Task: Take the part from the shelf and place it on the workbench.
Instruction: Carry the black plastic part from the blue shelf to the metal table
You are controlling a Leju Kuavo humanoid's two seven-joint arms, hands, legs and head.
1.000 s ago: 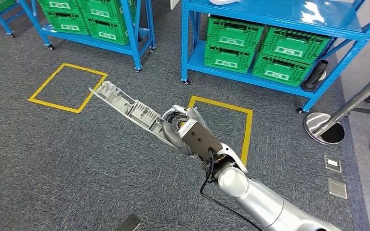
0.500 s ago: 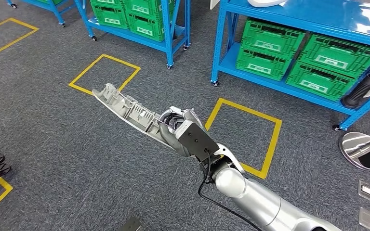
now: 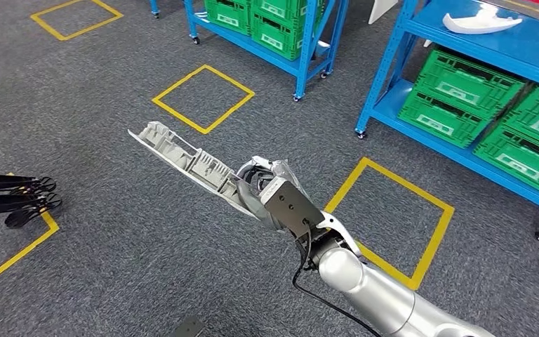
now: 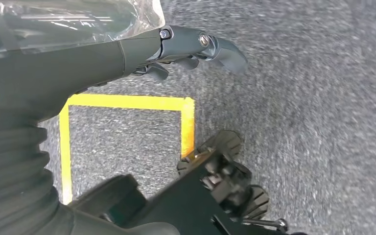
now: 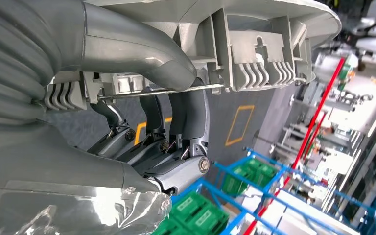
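Since the earlier frame your view has swung; shelves slid toward 3 o'clock. Grey ribbed part (image 3: 182,160) juts toward 10 o'clock, gripped at one end by your right hand (image 3: 270,193). Left hand (image 4: 196,46) hangs empty, loosely curled. Risk: end-held part levering loose mid-turn.

A dark grey, short-pile carpet floor (image 3: 112,239) covers the room. Squares of yellow tape are marked on it: one square (image 3: 203,98) lies in front of a blue metal shelving rack on castors (image 3: 302,49), another (image 3: 393,217) lies before a second blue metal rack (image 3: 393,77) to the right, and a third (image 3: 76,17) sits at the far left. Both racks carry green slatted plastic crates (image 3: 463,95) with white labels on their low shelves. A white curved plastic piece (image 3: 481,22) lies on the right rack's glossy blue upper shelf. Black folded tripod legs (image 3: 10,200) rest on the carpet at the left edge, beside a corner of more yellow tape (image 3: 21,249).
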